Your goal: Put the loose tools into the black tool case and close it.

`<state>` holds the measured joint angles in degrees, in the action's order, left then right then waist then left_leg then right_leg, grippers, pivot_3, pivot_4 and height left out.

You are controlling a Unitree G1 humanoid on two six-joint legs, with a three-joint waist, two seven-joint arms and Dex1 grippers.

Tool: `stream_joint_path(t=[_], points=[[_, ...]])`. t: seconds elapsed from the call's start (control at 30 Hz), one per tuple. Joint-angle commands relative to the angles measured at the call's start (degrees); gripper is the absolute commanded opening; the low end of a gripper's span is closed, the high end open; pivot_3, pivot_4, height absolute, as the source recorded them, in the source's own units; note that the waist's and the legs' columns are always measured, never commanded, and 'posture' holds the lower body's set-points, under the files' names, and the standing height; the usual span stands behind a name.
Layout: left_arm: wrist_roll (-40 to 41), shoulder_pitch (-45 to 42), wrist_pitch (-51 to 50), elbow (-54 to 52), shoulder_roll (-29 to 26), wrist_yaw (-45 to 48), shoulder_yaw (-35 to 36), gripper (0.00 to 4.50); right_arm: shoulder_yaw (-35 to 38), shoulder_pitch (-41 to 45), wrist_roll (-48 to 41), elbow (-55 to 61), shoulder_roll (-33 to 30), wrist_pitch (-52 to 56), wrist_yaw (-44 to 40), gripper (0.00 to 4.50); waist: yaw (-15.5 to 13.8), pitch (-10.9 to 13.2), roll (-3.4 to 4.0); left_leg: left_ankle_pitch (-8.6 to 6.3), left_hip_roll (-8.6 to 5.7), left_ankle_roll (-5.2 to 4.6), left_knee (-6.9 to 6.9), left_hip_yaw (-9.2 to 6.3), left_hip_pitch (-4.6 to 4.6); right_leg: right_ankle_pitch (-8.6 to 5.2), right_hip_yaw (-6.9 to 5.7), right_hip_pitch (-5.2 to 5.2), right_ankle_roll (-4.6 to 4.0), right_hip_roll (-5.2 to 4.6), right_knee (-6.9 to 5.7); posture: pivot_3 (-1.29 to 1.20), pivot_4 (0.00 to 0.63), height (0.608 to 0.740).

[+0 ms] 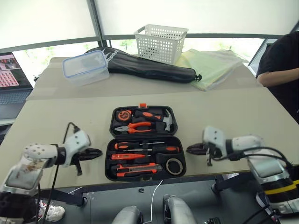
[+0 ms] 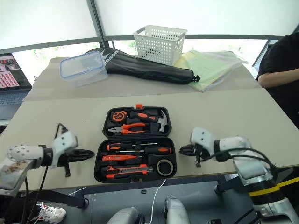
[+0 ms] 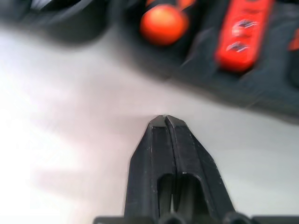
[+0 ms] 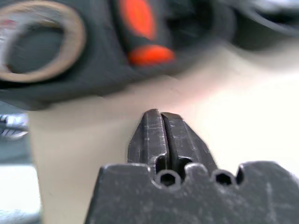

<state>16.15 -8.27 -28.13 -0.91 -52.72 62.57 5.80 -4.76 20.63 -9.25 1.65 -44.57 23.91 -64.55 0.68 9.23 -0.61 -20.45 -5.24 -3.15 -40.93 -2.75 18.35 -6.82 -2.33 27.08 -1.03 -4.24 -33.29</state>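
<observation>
The left end effector reaches in low from the left, its arm nearly level and its two black fingers pressed together on nothing, tips aimed at the left wall of the black tool case but short of it, over bare worktop. The case lies fully open near the worktop's front edge, a moulded black plastic clamshell with rounded corners and a small orange latch at its far rim. Its near half holds two black-and-orange screwdrivers, a slim orange screwdriver, an orange-black utility knife and, at its right end, a small dark tape roll; the far half holds pliers, a hammer and a tape measure. The right end effector mirrors the left, fingers closed and empty, pointing at the case's right wall, just apart from it.
</observation>
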Motion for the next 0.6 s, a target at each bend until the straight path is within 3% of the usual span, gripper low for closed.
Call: stream_joint_path(t=[0.03, 0.13, 0.23, 0.27, 0.47, 0.5, 0.57, 0.6], points=[[7.0, -7.9, -14.6, 2.6, 1.2, -3.8, 5.2, 1.89, 5.7, 6.7, -6.0, -0.8, 1.0, 12.5, 3.7, 1.9, 0.0, 0.0, -0.01, 0.0, 0.0, 0.0, -0.01, -0.03, 0.03, 0.01, 0.0, 0.0, -0.01, 0.01, 0.0, 0.0, 0.15, 0.74], [11.8, -17.0, -28.8, 3.5, 5.0, -8.8, 6.1, 2.8, 7.4, 14.3, -9.2, -3.8, 5.5, 22.9, 8.7, 2.76, -0.2, 0.0, -0.03, 0.0, 0.0, 0.0, -0.05, -0.08, 0.06, 0.01, 0.0, -0.01, -0.01, -0.02, 0.0, 0.0, 0.15, 0.74], [12.8, -22.8, -36.4, 4.4, 8.3, -12.8, 4.4, 3.81, 6.5, 19.3, -8.7, -6.9, 9.5, 28.0, 13.8, 3.83, 0.0, 0.0, -0.04, 0.0, -0.01, 0.0, -0.1, -0.09, 0.09, 0.02, 0.04, -0.02, -0.02, -0.07, -0.05, 0.0, 0.15, 0.74], [12.7, -24.7, -38.4, 5.3, 9.5, -14.5, 4.1, 3.81, 6.2, 20.7, -8.5, -8.2, 10.7, 29.2, 15.2, 4.1, 0.0, 0.0, -0.04, 0.01, -0.02, 0.0, -0.1, -0.09, 0.11, 0.03, 0.04, 0.0, -0.02, -0.08, -0.29, 0.0, 0.15, 0.74], [10.3, -31.6, -38.9, 12.5, 15.2, -20.4, 1.5, 3.81, 3.0, 24.7, -6.5, -15.4, 15.4, 30.8, 19.4, 4.1, 0.2, 0.0, -0.03, 0.01, -0.09, 0.0, -0.11, -0.11, 0.14, 0.02, 0.0, 0.08, -0.02, -0.09, -0.32, 0.0, 0.15, 0.74], [10.0, -32.0, -38.3, 13.7, 16.0, -21.1, 1.6, 3.4, 1.9, 24.8, -5.7, -16.5, 15.7, 29.5, 19.8, 4.13, 0.2, 0.0, -0.03, 0.01, -0.09, 0.01, -0.12, -0.09, 0.12, 0.02, 0.01, 0.08, -0.02, -0.08, -0.34, 0.0, 0.15, 0.74], [9.9, -32.3, -37.3, 15.3, 17.1, -22.0, 1.7, 3.12, 0.4, 25.1, -4.5, -18.7, 16.5, 28.0, 20.5, 4.13, 0.3, 0.0, -0.03, 0.04, -0.1, 0.06, -0.13, -0.08, 0.1, 0.02, 0.01, 0.08, -0.02, -0.07, -0.36, 0.0, 0.15, 0.74], [9.8, -32.3, -36.9, 15.6, 17.3, -22.2, 1.6, 2.78, 0.1, 25.2, -4.2, -19.6, 16.9, 27.7, 20.9, 3.63, 0.3, 0.0, -0.03, 0.05, -0.1, 0.08, -0.15, -0.07, 0.1, 0.02, 0.02, 0.08, -0.02, -0.07, -0.38, 0.0, 0.15, 0.74]])
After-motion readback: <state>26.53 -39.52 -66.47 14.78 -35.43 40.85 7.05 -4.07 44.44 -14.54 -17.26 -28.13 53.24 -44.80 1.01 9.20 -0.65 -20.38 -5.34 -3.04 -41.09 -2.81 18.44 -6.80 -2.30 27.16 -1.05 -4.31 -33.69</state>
